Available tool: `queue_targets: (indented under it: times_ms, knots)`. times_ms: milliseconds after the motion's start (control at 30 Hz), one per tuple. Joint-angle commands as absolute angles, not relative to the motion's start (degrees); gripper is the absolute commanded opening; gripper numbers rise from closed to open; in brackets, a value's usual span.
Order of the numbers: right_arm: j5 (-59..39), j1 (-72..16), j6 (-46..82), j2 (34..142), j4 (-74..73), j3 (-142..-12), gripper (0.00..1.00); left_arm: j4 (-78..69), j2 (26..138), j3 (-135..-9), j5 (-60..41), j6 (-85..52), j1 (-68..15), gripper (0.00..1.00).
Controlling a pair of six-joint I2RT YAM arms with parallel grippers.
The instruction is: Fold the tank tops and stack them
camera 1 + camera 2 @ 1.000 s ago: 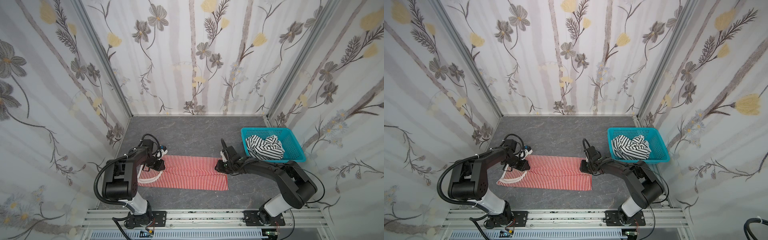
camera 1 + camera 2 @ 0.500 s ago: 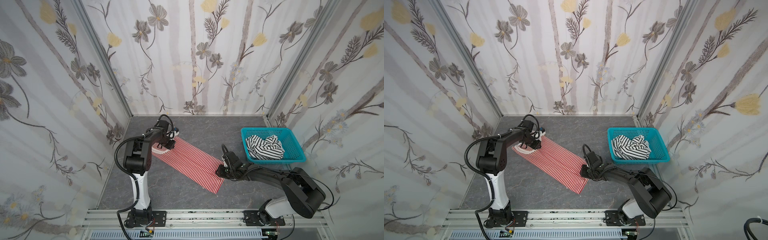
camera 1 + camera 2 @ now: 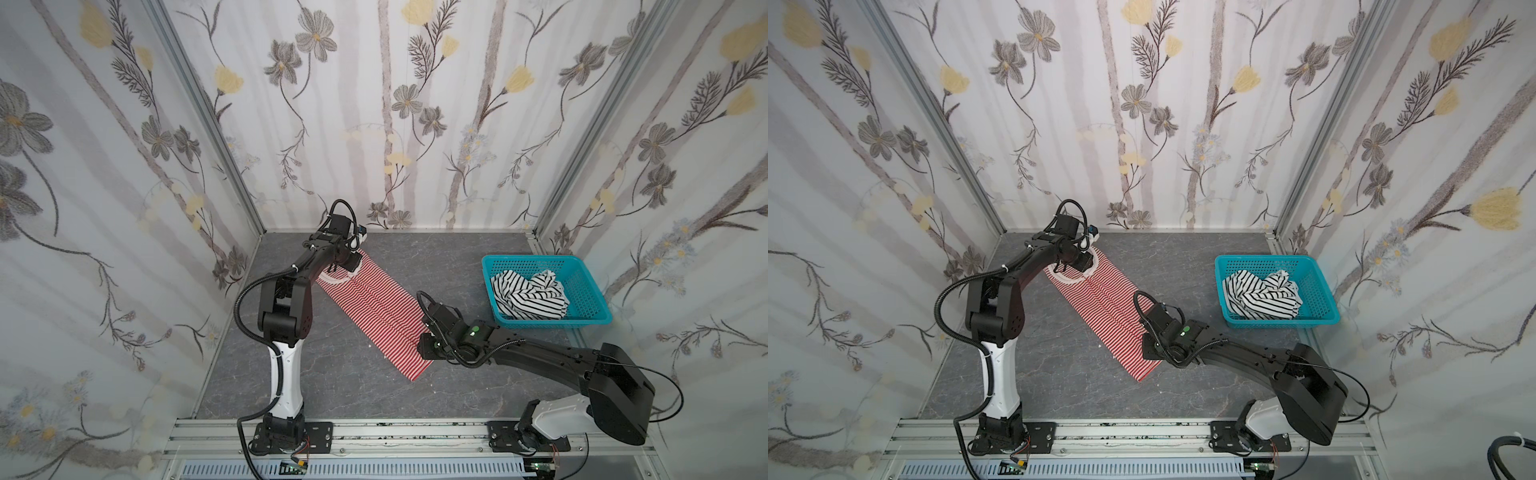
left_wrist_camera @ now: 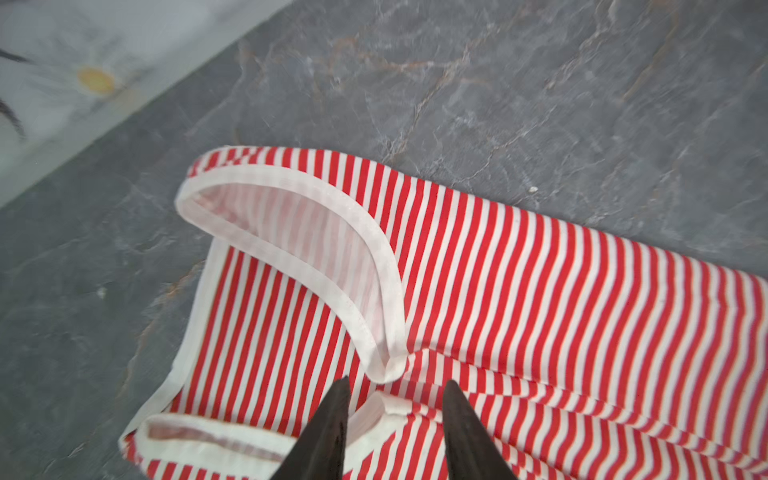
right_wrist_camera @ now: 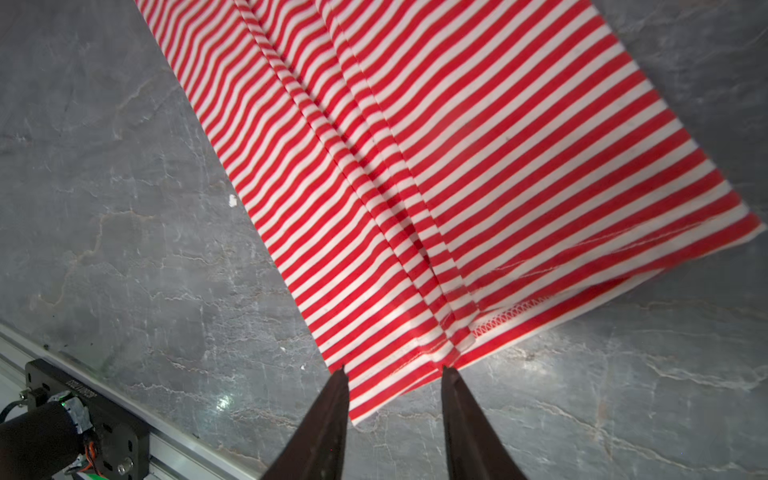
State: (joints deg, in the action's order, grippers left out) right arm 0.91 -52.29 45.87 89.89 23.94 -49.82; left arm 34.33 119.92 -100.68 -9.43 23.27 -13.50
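Observation:
The red-and-white striped tank top (image 3: 374, 307) (image 3: 1104, 309) lies on the grey table as a long narrow strip. It runs diagonally from the back left to the front middle. My left gripper (image 3: 353, 262) (image 3: 1084, 262) (image 4: 397, 381) stands open at the strap end, its jaws either side of the white trim (image 4: 374, 411). My right gripper (image 3: 424, 345) (image 3: 1148, 343) (image 5: 394, 368) is open at the hem corner (image 5: 386, 390), which lies flat on the table. The black-and-white striped tank top (image 3: 528, 295) (image 3: 1260, 297) sits crumpled in the basket.
The turquoise mesh basket (image 3: 536, 261) (image 3: 1266, 262) stands at the right, close to the side wall. Flowered walls close in the table on three sides. An aluminium rail (image 3: 395, 432) with both arm bases runs along the front edge.
The red top swung from lying crosswise near the front to a diagonal. My left gripper carried the strap end to the back, the right stayed at the hem. Both sets of jaws have widened.

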Motion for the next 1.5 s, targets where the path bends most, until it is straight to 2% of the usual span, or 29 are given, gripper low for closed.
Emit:
queue_targets:
  times_ms: [0,267,533,700,967,1167,1467]
  knots:
    - [4.6,-50.2,44.0,91.0,25.2,-51.5,0.4,35.5,114.8,-95.8,-12.4,21.4,-13.6,0.41]
    - [3.5,-41.3,41.2,99.7,20.4,-55.1,0.39,32.1,104.7,-77.2,-13.3,20.9,-13.4,0.41]
    - [0.1,-38.9,39.8,107.6,16.6,-57.6,0.38,27.5,104.8,-69.1,-11.6,19.9,-13.4,0.42]
    - [-0.8,-39.3,41.3,108.1,14.8,-54.3,0.37,27.0,108.1,-69.8,-10.0,20.4,-13.4,0.42]
    - [-0.2,-43.5,44.8,103.4,14.5,-46.2,0.37,26.9,113.6,-73.8,-8.2,21.4,-13.7,0.42]
    - [0.5,-48.8,48.8,99.3,16.0,-41.7,0.37,27.0,119.0,-81.9,-7.4,20.9,-14.7,0.42]
    - [-1.2,-56.7,50.4,99.1,17.2,-45.6,0.38,27.3,125.3,-90.8,-6.5,20.3,-17.0,0.43]
